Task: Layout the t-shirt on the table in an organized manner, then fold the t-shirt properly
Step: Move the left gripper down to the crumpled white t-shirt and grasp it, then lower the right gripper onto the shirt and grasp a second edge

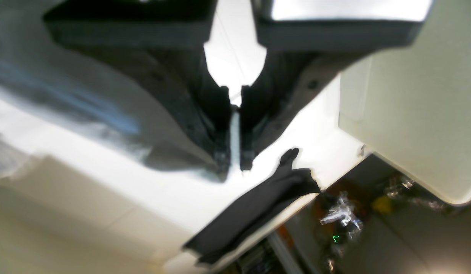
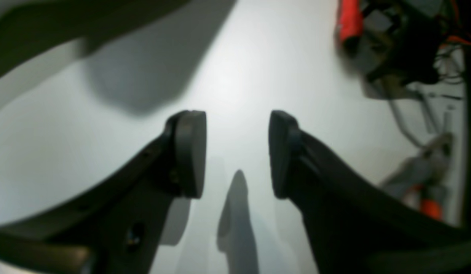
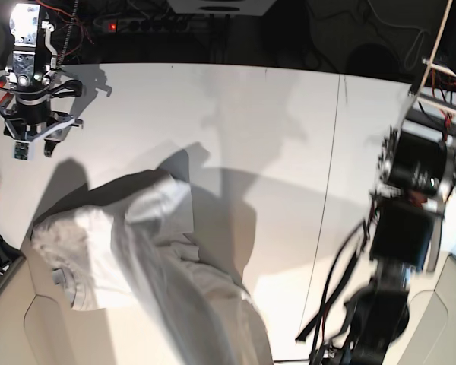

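1. Pale grey cotton is lying in a rumpled heap: the t-shirt is sitting bunched on the near left part of the white worktop in the base view, with one blurred length of cloth running down toward the bottom edge.
2. The left pincer is pressing its tips almost together, and a thin pale strip is showing between them; the wrist view is smeared, so it may be pinching a fold of the t-shirt, but that is not certain.
3. The right pincer is standing spread, with bare worktop lit between its two dark pads and nothing held. In the base view it is hanging over the far left corner, well apart from the cloth.
4. The step in hand looks like the laying-out, since the shirt is still crumpled and no fold is made.
5. To do it well, the gripped edge should be drawn out slowly and low, so the cloth is sliding flat rather than lifting and twisting.
6. The spread pincer would help by coming down onto an opposite edge, a hem corner or shoulder, so both arms are pulling the fabric taut between them.
7. Sleeves and collar want to be lying visible and flat before any folding starts.
8. No box, bin or tray is showing on the worktop, so nothing is being held inside anything.
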Controlling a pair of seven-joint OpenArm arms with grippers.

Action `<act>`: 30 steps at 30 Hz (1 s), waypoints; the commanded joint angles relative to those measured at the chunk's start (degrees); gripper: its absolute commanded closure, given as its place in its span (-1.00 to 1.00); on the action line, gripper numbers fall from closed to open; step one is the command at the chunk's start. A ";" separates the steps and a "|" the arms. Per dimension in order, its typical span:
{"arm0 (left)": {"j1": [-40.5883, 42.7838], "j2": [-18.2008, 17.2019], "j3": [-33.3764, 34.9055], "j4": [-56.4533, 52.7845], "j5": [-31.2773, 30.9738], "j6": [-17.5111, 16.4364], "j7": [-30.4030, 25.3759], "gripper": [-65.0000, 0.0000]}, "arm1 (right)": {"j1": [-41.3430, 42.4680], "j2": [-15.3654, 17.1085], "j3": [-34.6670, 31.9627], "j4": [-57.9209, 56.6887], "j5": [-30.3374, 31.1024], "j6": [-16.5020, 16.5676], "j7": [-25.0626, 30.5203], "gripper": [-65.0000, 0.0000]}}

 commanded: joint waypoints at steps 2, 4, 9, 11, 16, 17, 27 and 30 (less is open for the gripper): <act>-6.14 -0.09 -0.33 -13.18 0.04 -0.17 -5.42 1.00 | 1.53 -1.03 0.15 0.90 -0.13 0.11 1.46 0.18; -10.25 0.22 -0.33 -27.89 0.07 -3.15 -10.08 0.88 | 2.08 -2.47 0.15 0.90 -0.13 0.98 1.49 0.18; -13.90 -0.44 -0.35 -50.16 -0.57 -0.83 -14.49 -0.01 | 2.91 -3.96 -0.04 0.90 2.93 4.63 1.49 0.18; -12.35 -2.08 -0.35 -50.05 -2.93 0.76 -12.48 0.00 | 3.54 -3.96 -0.07 0.90 4.31 5.29 1.49 0.18; -6.01 -8.02 -0.35 -40.28 -13.42 -8.72 -3.65 0.00 | 4.94 -3.91 -0.04 0.90 4.94 5.44 1.53 0.18; -4.04 -9.46 -0.35 -37.03 -15.10 -10.80 -1.77 0.00 | 4.92 -3.82 -0.04 0.90 4.90 5.42 1.73 0.18; 17.77 -14.29 -0.35 -10.45 -16.44 -8.44 -0.09 0.00 | 6.45 -0.20 0.04 0.90 -11.98 -2.29 5.99 0.18; 21.35 -12.70 -0.35 -8.83 -15.04 -7.82 -0.31 0.00 | 7.45 2.29 0.00 0.87 -25.31 2.21 5.92 0.18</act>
